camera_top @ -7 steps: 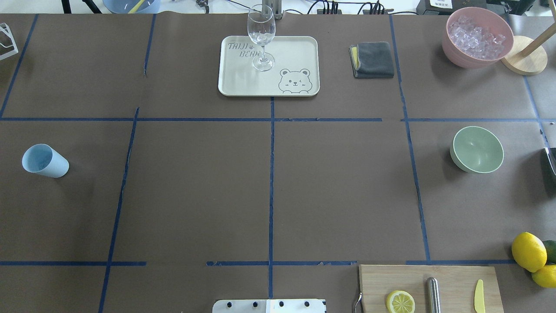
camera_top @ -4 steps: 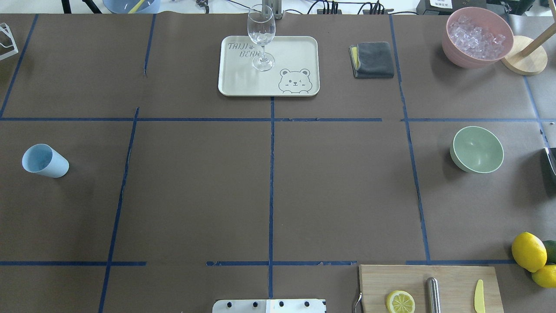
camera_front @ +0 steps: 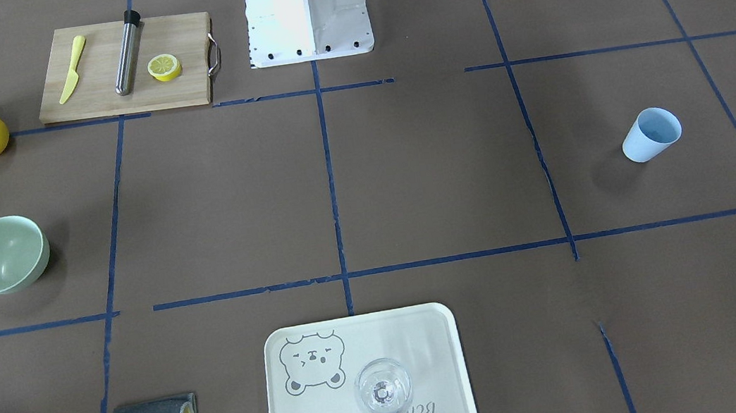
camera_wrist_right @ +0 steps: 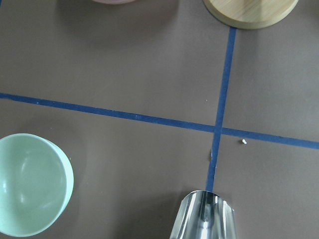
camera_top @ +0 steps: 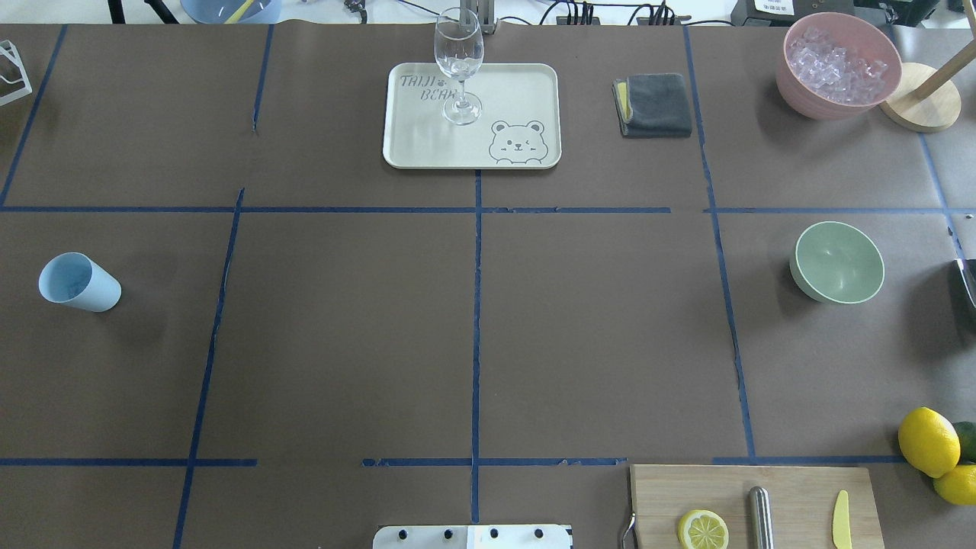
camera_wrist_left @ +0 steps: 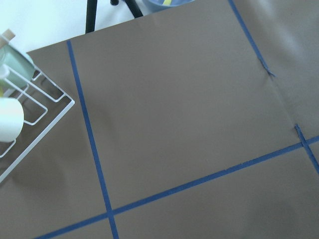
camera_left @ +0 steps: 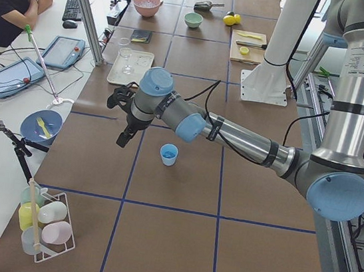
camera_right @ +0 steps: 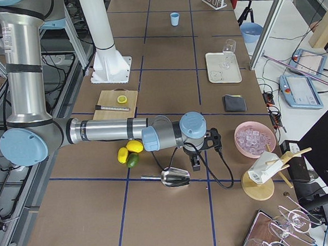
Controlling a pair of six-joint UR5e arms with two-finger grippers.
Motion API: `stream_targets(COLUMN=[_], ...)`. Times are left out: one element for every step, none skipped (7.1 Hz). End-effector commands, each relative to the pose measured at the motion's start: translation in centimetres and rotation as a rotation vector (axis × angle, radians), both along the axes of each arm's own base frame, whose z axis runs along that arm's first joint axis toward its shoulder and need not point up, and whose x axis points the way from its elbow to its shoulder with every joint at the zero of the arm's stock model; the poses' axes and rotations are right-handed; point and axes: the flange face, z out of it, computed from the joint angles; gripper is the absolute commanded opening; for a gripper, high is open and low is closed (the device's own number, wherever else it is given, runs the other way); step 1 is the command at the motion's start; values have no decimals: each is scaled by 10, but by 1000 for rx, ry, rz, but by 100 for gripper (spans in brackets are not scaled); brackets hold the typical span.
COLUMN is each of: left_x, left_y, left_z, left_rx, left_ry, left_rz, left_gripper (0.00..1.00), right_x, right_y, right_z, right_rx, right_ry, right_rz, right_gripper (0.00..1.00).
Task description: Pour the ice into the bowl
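Step in hand: approach, nothing poured yet. Clear glassy ice cubes (camera_top: 837,65) sit heaped in the round pink container (camera_top: 793,84) at the far right corner of the surface. The round pale mint-green bowl (camera_top: 839,265) is empty and stands well apart from it. The right gripper (camera_right: 195,164) hangs just above the shiny steel scoop (camera_right: 175,177). The left gripper (camera_left: 122,139) is moving near the light blue cup (camera_left: 168,154). Jaws on both: wide open. Next move probably calls for gripping the scoop handle squarely.

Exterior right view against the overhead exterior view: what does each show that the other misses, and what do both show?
Only exterior right: the right arm and the metal scoop lying beside the right gripper. Only overhead: the mint bowl, empty; the arm seems to hide it in the side view. Both: ice heaped in the pink container, and the lemons.
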Motion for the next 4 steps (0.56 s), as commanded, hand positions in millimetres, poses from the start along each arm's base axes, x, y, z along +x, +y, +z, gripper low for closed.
stream_targets(left_x=[43,57,55,50], left_y=[32,57,80,100], left_z=[-1,-3,-9,-16], left_rx=[39,43,60,44], left_ry=[-10,-8,-8,21], left_rz=[-90,-116,-130,-160], left_gripper=[100,100,100,100], right_x=[-52,-80,-117,-149], right_y=[-3,-3,4,10], right_z=[-9,-16,-20,-12], right_rx=[-53,-74,-70,-81], right_ry=[-26,-29,-26,-32], right_rz=[23,75,112,130], right_gripper=[100,100,100,100])
